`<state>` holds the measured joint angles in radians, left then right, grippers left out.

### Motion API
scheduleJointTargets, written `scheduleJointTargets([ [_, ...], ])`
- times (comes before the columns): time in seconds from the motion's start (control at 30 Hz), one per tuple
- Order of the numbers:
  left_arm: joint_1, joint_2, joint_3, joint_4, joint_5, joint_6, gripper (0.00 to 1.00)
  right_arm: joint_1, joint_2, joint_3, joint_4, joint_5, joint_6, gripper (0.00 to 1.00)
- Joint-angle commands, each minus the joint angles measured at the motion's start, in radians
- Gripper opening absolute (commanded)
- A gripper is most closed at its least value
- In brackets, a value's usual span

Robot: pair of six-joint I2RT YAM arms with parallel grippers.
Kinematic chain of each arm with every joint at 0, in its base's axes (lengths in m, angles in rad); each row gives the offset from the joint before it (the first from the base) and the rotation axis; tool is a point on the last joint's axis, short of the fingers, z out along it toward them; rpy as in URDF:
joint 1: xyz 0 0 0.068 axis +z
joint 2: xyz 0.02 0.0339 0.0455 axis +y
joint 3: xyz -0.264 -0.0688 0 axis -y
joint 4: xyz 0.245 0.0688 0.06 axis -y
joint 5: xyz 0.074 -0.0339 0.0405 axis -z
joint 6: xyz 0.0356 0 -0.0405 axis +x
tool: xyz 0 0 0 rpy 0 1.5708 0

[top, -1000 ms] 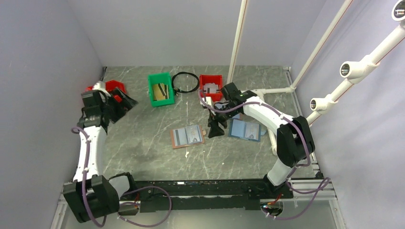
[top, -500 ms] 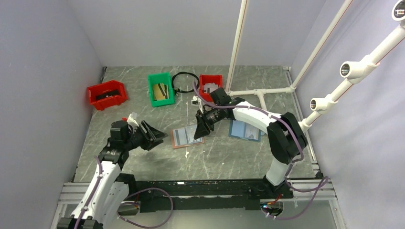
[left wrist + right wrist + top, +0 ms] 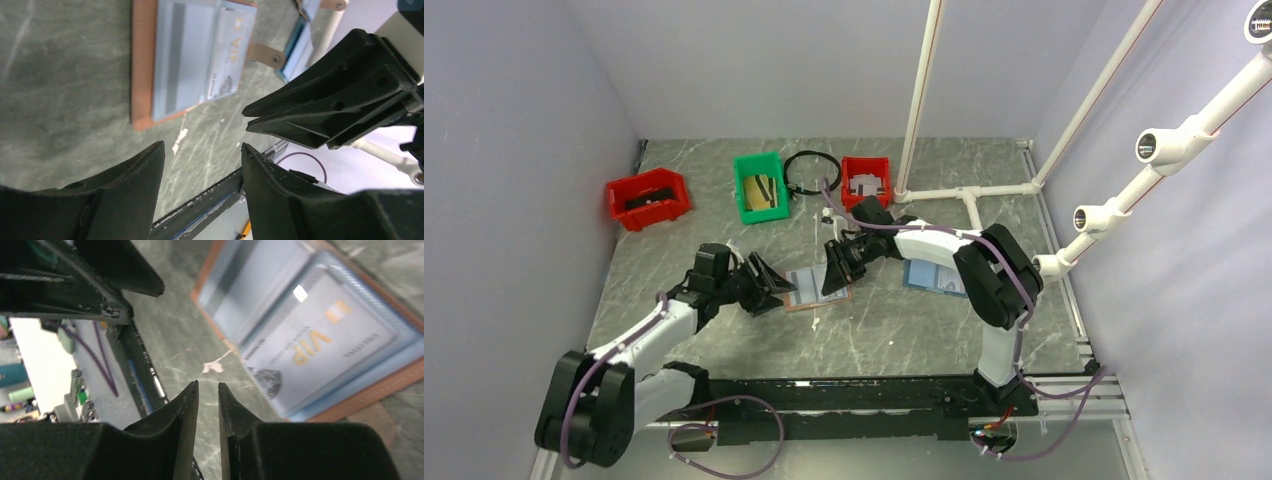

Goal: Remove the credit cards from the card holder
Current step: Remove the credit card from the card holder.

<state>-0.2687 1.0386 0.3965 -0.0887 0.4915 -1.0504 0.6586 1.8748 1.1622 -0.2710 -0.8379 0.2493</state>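
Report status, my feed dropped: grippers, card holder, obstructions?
Left gripper open, right gripper barely open, both empty. Card holder lies open, cards inside. Nothing blocking.

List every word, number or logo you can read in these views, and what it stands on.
"VIP": gold letters on the pale card in the card holder.
Small print and emblem on that card: too blurred to read.
Everything else: no readable text.
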Motion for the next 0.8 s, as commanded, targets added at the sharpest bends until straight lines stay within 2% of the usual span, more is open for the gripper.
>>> scheduleJointTargets([
  [0.0, -0.007, 0.087, 0.061, 0.081, -0.044, 0.065, 0.63, 0.0, 0.031, 0.055, -0.004, 0.162, 0.039, 0.24],
  [0.23, -0.015, 0.188, 0.069, 0.188, -0.041, 0.066, 0.63, -0.003, 0.07, 0.087, -0.025, 0.177, 0.057, 0.19],
  [0.43, -0.02, 0.199, 0.065, 0.154, -0.068, 0.08, 0.63, -0.002, 0.092, 0.103, -0.034, 0.18, 0.064, 0.19],
  [0.77, -0.033, 0.302, 0.069, 0.21, -0.039, 0.082, 0.62, -0.002, 0.108, 0.112, -0.059, 0.222, 0.039, 0.19],
])
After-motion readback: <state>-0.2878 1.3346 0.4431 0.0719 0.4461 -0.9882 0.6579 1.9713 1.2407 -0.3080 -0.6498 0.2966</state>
